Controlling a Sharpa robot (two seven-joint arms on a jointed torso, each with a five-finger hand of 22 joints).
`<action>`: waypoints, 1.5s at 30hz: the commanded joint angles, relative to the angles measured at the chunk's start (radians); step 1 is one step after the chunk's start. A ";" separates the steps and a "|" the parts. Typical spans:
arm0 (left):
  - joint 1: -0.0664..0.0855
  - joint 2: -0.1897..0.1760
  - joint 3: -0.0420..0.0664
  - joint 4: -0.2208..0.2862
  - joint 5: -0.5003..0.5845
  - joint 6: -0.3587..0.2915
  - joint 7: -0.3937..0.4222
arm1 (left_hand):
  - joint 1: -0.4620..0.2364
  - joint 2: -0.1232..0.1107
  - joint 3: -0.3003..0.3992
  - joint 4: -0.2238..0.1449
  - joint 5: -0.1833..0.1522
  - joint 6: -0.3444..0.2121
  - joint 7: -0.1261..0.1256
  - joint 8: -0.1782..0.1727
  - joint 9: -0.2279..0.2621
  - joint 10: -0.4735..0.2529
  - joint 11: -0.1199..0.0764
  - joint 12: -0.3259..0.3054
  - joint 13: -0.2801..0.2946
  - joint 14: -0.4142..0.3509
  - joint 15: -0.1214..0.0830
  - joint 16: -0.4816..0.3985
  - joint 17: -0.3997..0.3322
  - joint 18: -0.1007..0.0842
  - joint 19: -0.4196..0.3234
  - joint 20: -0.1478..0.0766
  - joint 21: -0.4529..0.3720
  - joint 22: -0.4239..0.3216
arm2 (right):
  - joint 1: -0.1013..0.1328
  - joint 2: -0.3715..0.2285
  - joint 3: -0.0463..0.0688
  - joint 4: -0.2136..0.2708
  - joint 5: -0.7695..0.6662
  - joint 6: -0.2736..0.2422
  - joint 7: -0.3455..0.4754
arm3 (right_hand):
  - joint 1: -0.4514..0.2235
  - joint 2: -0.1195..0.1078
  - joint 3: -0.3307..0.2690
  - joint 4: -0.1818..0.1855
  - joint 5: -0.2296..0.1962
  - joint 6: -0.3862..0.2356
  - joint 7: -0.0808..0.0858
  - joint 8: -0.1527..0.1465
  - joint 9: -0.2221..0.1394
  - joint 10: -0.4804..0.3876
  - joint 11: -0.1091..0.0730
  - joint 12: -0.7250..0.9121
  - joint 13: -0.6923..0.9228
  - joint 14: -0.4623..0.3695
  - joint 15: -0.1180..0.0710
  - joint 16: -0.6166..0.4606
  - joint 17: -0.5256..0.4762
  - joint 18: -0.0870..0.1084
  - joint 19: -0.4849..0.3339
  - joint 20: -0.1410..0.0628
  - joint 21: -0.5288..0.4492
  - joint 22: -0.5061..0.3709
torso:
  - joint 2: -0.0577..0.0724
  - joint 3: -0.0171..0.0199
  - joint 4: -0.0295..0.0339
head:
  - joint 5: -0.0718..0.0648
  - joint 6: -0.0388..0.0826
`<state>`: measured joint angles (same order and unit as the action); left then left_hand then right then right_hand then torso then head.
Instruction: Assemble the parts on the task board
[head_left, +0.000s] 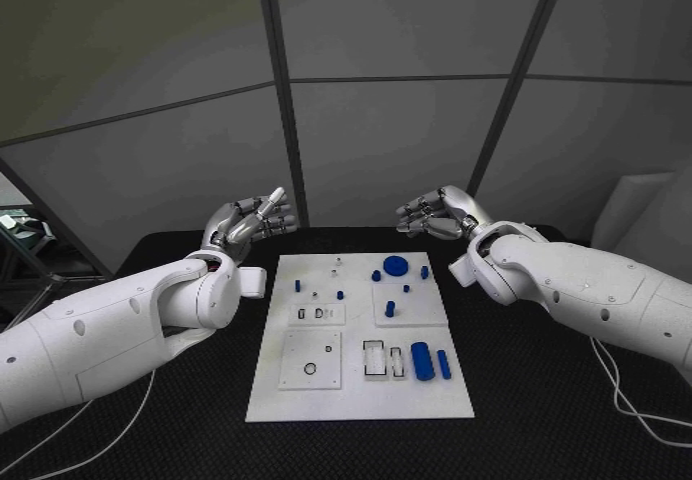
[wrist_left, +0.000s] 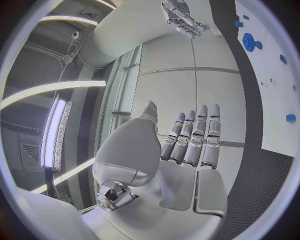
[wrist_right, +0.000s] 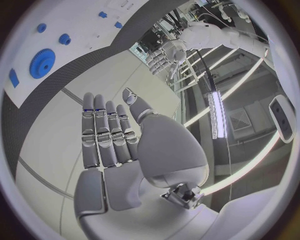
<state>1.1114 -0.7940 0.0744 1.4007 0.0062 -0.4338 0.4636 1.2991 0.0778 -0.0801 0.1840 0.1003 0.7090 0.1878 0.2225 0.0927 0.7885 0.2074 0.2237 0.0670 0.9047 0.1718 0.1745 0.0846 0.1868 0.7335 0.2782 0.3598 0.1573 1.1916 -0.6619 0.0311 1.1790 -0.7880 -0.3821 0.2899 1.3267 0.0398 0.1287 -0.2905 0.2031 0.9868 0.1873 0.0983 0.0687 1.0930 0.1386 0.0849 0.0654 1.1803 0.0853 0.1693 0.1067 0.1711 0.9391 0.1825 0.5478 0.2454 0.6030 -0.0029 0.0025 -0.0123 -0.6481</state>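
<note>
You've got both silver many-fingered hands up off the table right now, past the far edge of the white rectangular task board. Your left hand hovers beyond the board's far left corner, fingers stretched out and apart, nothing in it; the left wrist view shows the same hand with its fingers straight and side by side, palm bare. Your right hand hangs beyond the far right corner with its fingers bent a little, and it holds nothing either; from its own wrist camera the right hand shows extended fingers and a free thumb.

The board lies flat in the middle of the black table, between your two white arms. On it, the round blue gear-like disc sits near the far edge, with a few small blue pegs scattered just nearer. Toward the near right corner, a long blue bar lies next to a thinner blue strip. Neither hand touches any part.
</note>
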 joint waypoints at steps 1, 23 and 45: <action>0.002 -0.010 0.007 0.042 -0.014 0.046 0.007 | 0.012 0.002 -0.003 -0.014 0.003 0.017 0.036 0.002 -0.004 0.031 0.001 0.003 -0.002 0.030 -0.003 -0.002 -0.001 -0.004 0.023 -0.003 0.007 -0.003 | 0.017 -0.006 0.001 0.011 -0.292 0.041 -0.084 | -0.003 -0.017 0.012 0.000 0.003 0.023 -0.013 -0.006 -0.001 0.049 -0.019 -0.010 0.000 0.104 -0.031 0.031 0.022 0.014 0.055 -0.030 0.082 0.043 | 0.037 -0.0058 0.0143 | -0.008 0.008; 0.002 -0.068 0.028 0.177 -0.027 0.057 -0.003 | 0.013 0.014 -0.019 -0.035 0.018 0.059 0.041 -0.002 -0.011 0.095 -0.016 -0.009 0.000 0.091 -0.019 -0.014 0.002 -0.004 0.071 -0.019 0.022 -0.010 | 0.056 0.022 0.015 0.054 -0.733 0.209 -0.372 | -0.115 -0.086 0.123 0.005 -0.007 0.079 -0.050 -0.034 0.000 0.127 -0.063 -0.024 0.008 0.312 -0.100 0.691 0.587 -0.066 0.368 -0.089 0.710 0.727 | 0.126 -0.0196 0.0412 | -0.038 0.027; 0.003 -0.076 0.033 0.200 -0.028 0.061 -0.009 | 0.014 0.014 -0.021 -0.038 0.019 0.063 0.041 -0.003 -0.012 0.095 -0.015 -0.013 0.000 0.087 -0.018 -0.021 0.001 -0.004 0.073 -0.019 0.021 -0.012 | 0.059 0.061 0.017 0.037 -0.804 0.245 -0.422 | -0.134 -0.092 0.154 0.013 0.000 0.077 -0.045 -0.034 0.001 0.115 -0.060 -0.023 0.012 0.305 -0.093 0.915 0.810 -0.096 0.432 -0.081 0.839 0.928 | 0.141 -0.0218 0.0428 | -0.032 0.031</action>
<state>1.1117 -0.8711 0.1062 1.5975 -0.0130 -0.3867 0.4520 1.3083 0.0870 -0.0993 0.1516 0.1157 0.7633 0.1981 0.2225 0.0823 0.8780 0.1916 0.2158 0.0663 0.9901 0.1517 0.1590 0.0865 0.1865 0.7987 0.2611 0.3761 0.1465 1.2481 -0.6025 0.0472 1.2175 -1.5722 -0.1579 -0.1223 1.2037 -0.0508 0.2768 -0.2772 0.1996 1.0660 0.1374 0.0658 0.0693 1.2112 0.0770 0.0643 0.0761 1.4669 -0.0088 1.0807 0.9134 0.0847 1.3658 0.1018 1.3818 1.1704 0.7417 -0.0255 0.0462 -0.0440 -0.6182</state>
